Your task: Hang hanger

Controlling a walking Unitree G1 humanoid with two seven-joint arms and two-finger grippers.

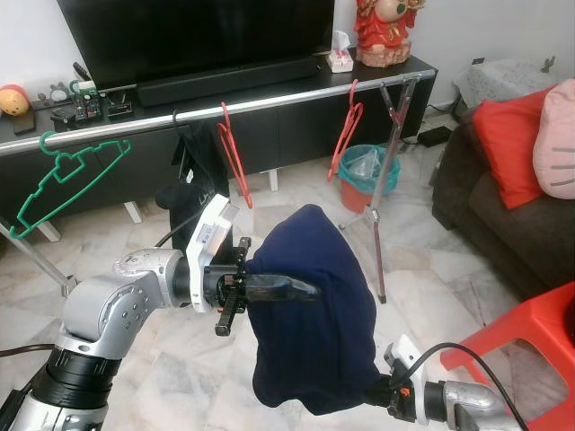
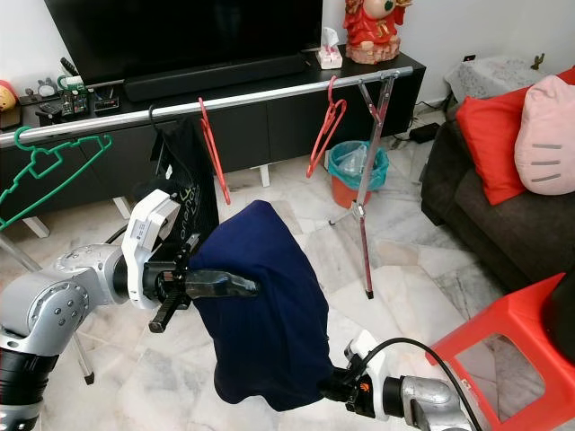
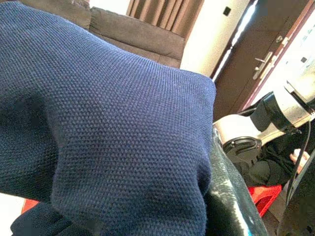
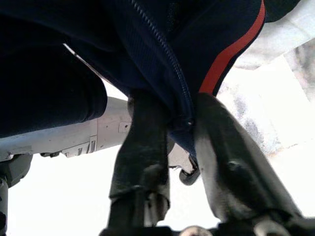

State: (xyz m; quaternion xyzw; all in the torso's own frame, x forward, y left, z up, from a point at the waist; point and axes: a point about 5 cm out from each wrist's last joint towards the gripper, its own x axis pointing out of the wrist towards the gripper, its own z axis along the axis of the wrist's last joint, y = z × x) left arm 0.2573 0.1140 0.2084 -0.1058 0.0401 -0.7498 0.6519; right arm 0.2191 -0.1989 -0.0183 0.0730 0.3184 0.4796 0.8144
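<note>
At frame centre, a navy garment point(image 1: 310, 310) hangs at the left gripper point(image 1: 301, 289); whether its fingers are parted cannot be told. At the lower right, the garment's hem is pinched by the right gripper point(image 4: 179, 130). Red hangers point(image 1: 235, 153) hang from the rail point(image 1: 269, 101) above.

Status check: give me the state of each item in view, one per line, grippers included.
Navy garment: hanging at the left gripper, off the rail.
Left gripper: one finger in front of the garment, fingers' state unclear.
Right gripper: shut on the garment's lower hem.
Rail: carries green hanger, two red hangers, all bare.
</note>
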